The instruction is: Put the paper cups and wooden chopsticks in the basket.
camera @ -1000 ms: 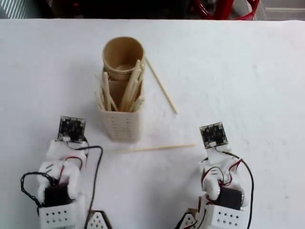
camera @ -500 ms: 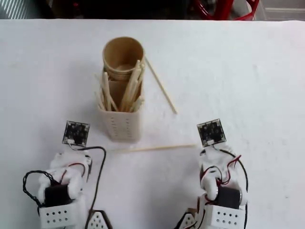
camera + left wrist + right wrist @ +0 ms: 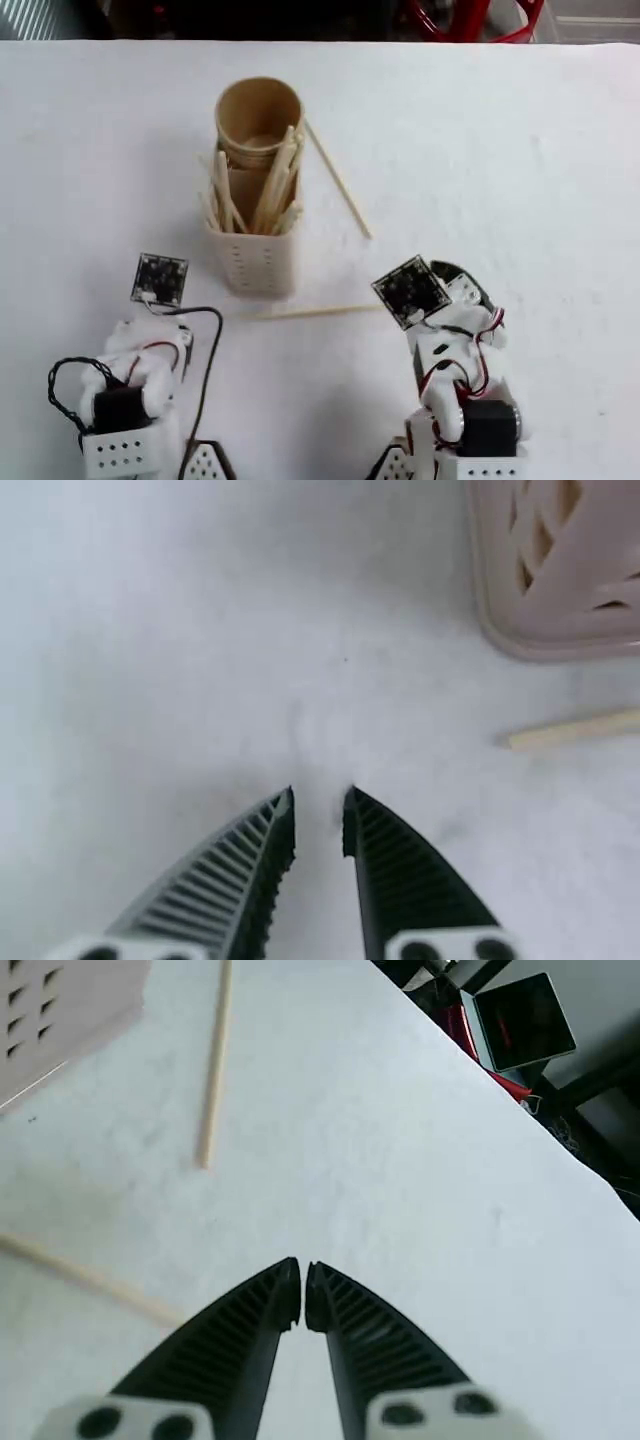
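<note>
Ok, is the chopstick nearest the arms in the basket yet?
Out: the chopstick lies flat on the table in front of the basket.

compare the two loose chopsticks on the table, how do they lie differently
The far chopstick runs slantwise away from the arms, beside the basket; the near chopstick lies crosswise in front of it. The far chopstick lies apart from both arms; the near chopstick ends close by the right hand. Both are thin pale wood, on the table, outside the basket.
</note>
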Robot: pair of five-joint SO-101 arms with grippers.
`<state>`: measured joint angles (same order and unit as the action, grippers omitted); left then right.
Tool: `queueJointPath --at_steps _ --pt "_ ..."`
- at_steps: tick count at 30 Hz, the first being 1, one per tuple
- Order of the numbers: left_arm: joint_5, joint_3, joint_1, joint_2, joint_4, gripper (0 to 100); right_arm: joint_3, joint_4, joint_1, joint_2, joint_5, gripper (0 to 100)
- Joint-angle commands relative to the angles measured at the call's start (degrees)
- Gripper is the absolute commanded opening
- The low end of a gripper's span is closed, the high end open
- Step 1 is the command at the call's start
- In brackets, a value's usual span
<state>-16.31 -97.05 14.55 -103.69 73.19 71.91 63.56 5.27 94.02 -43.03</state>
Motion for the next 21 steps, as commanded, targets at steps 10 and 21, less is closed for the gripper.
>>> queueJointPath --at_steps 10,21 --pt "-0.4 0.1 0.0 -0.5 0.4 10 -22.3 5.4 17.1 -54.0 -18.2 16.0" --pt "-0.4 0.1 0.0 -0.5 0.4 10 -23.7 -5.2 23.5 -73.9 -22.5 34.4"
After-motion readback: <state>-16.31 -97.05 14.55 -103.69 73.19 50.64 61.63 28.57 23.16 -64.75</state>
